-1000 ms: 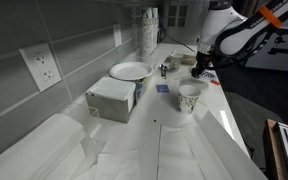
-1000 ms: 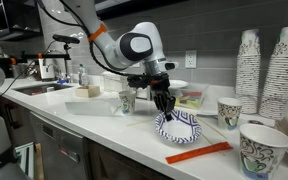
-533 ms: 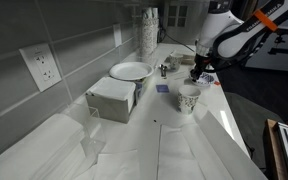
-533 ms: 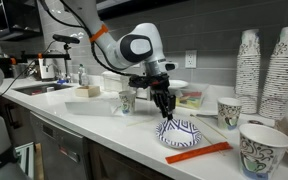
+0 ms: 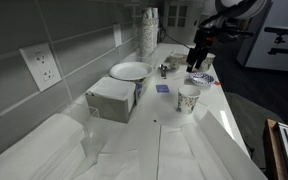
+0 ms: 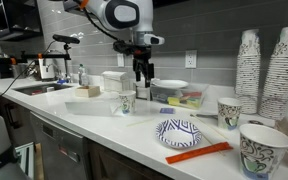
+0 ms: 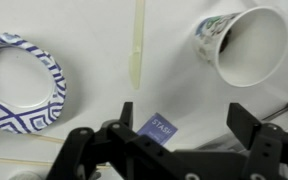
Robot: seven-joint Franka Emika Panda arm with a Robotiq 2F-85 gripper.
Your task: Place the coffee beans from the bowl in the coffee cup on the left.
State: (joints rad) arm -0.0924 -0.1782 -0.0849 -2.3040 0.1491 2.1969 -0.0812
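Note:
The bowl [image 6: 179, 132], white with a blue pattern, lies flat on the counter; in the wrist view its rim [image 7: 52, 72] is at the left edge. The speckled coffee cup [image 6: 126, 103] [image 5: 189, 97] stands upright to its left, and its white inside shows at the upper right of the wrist view [image 7: 239, 45]. I cannot make out the coffee beans. My gripper [image 6: 139, 72] [image 5: 197, 55] [image 7: 187, 125] hangs open and empty high above the counter, between cup and bowl, over a small blue packet [image 7: 156, 126].
A pale stick [image 7: 137, 45] lies between bowl and cup. Paper cup stacks [image 6: 249, 60], loose patterned cups [image 6: 229, 112] and an orange stick [image 6: 196, 153] sit right of the bowl. A white box [image 5: 112, 100] and a white plate [image 5: 130, 71] stand by the wall.
The gripper opened and let go of the bowl, which now rests on the counter. The arm then rose well above it and shifted toward the cup.

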